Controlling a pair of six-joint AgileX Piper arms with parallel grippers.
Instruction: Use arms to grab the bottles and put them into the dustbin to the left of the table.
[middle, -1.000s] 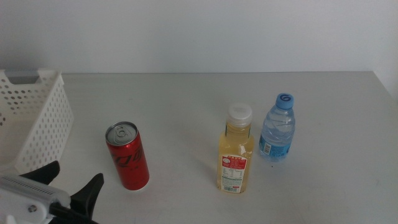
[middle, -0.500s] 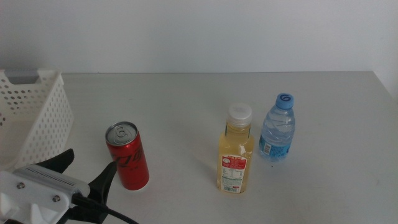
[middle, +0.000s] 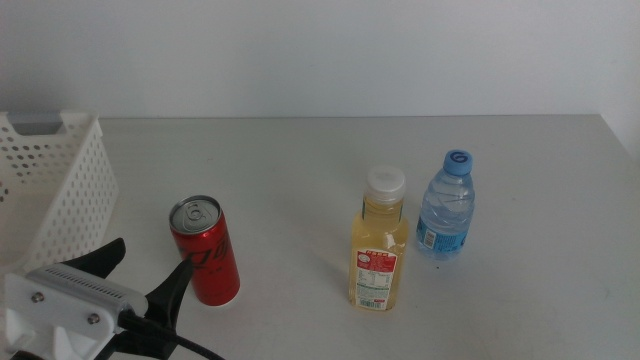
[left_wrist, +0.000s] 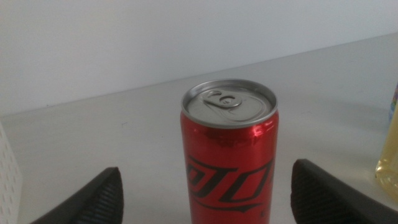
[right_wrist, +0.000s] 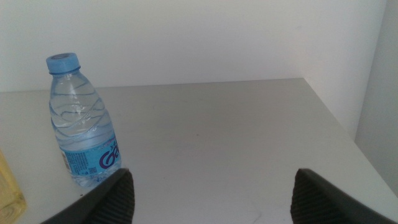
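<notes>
White table (middle: 300, 160), white wall. Your left gripper (middle: 148, 272) is wide apart, just before the red can (middle: 205, 250), which stands upright near the dustbin (middle: 60, 190). Slide straight forward, keep the can centred, then squeeze gently around its middle.

The off-white surface (middle: 300, 160) carries a red can (middle: 205, 250) at 8 o'clock, a yellow bottle (middle: 378, 242) near centre, a water bottle (middle: 446, 205) just beside it at 2 o'clock, and a white dustbin (middle: 60, 185) at 9 o'clock.
</notes>
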